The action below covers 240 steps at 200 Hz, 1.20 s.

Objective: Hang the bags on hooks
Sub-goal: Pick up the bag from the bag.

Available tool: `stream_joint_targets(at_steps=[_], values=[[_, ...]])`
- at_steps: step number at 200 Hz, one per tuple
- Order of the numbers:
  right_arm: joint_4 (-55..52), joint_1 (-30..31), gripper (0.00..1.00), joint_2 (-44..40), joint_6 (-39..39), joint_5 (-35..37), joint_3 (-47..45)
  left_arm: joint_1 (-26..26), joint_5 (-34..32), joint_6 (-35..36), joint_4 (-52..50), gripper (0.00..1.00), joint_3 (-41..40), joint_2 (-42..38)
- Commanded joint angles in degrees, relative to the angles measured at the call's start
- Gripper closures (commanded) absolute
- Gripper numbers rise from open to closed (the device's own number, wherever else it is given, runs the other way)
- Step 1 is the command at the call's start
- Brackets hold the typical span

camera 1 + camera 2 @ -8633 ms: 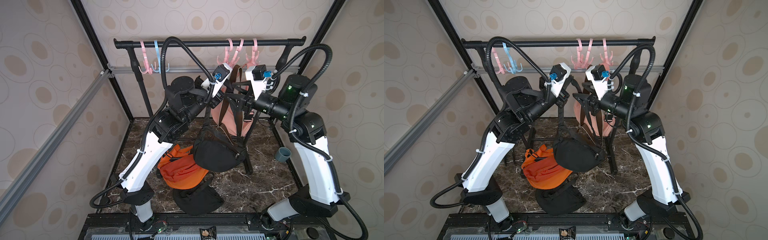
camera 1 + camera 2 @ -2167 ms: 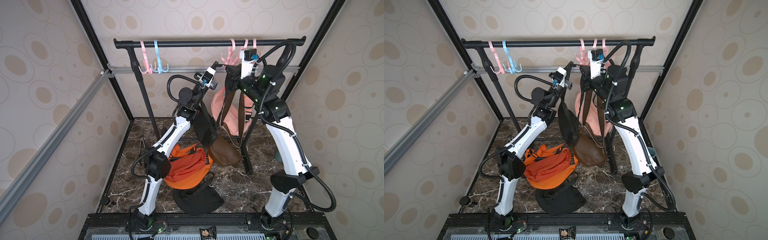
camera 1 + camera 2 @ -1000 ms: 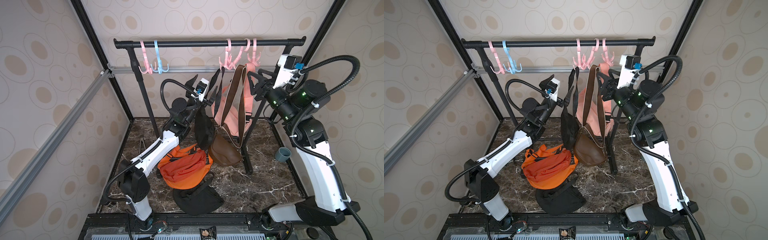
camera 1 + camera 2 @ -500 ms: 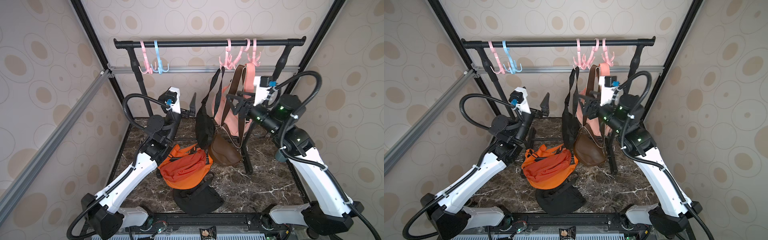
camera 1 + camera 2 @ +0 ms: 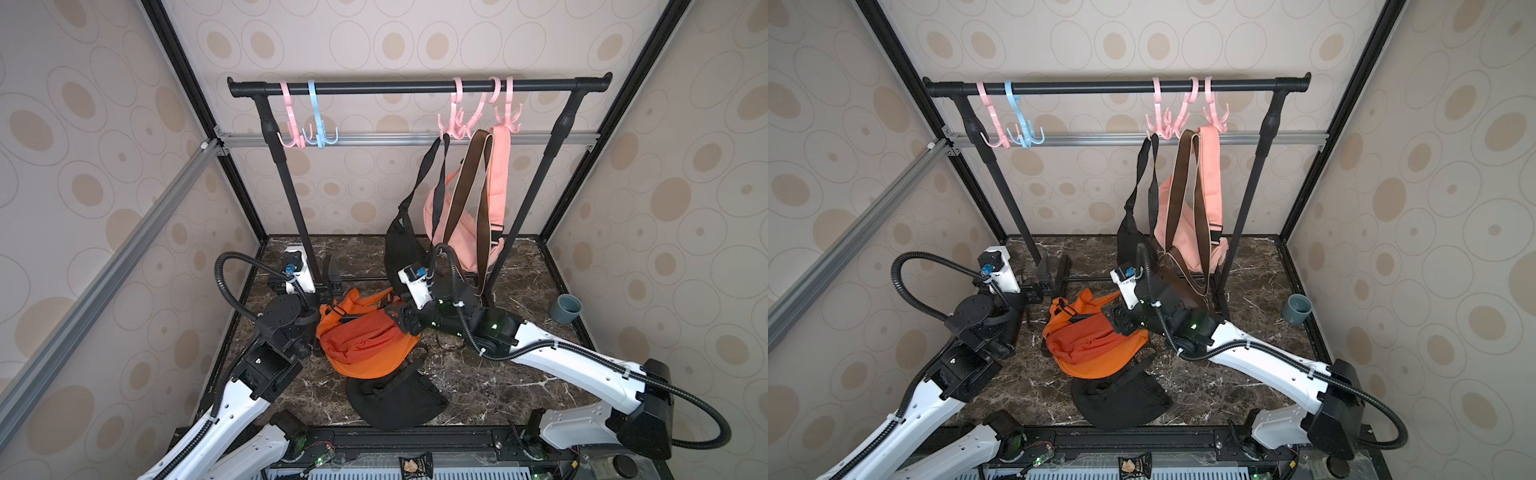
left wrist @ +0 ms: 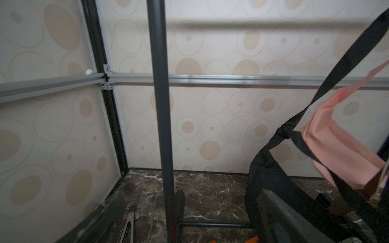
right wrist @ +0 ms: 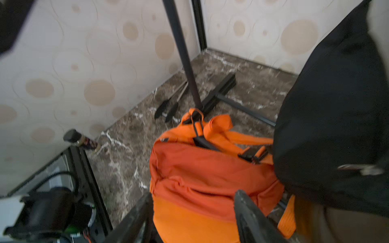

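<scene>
In both top views, three soft bags (image 5: 461, 232) are hanging from pink plastic hooks (image 5: 457, 124). The orange cloth bag (image 5: 365, 336) is lying on the floor. The right gripper (image 7: 191, 218) is moving over it, half open and empty. The left gripper (image 6: 189, 218) is wide open, empty.

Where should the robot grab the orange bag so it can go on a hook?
Probably by the strap loop bunched at the far end of the orange bag, near the rack's foot. It stands up off the floor, so open jaws could close around it from above. The soft, flat body gives nothing to hook. The right gripper is moving, open, over the body.
</scene>
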Motion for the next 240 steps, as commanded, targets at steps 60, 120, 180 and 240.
stream_joint_targets(at_steps=[60,120,180,240], values=[[6.12,2.13,0.35,17.05,2.37,-2.63,2.11,1.73,-9.74,-3.99,2.88,0.00,-10.57,-11.25],[5.91,-1.67,0.38,37.50,0.03,1.13,24.39,1.72,-12.99,-0.26,6.35,0.00,-13.38,-15.62],[2.30,-5.24,0.41,50.91,2.67,0.97,38.72,1.63,-12.83,1.34,6.85,0.00,-13.70,-15.82],[0.43,-6.53,0.44,56.57,5.37,-7.56,43.37,1.62,-12.38,2.31,7.58,0.00,-14.18,-15.62]])
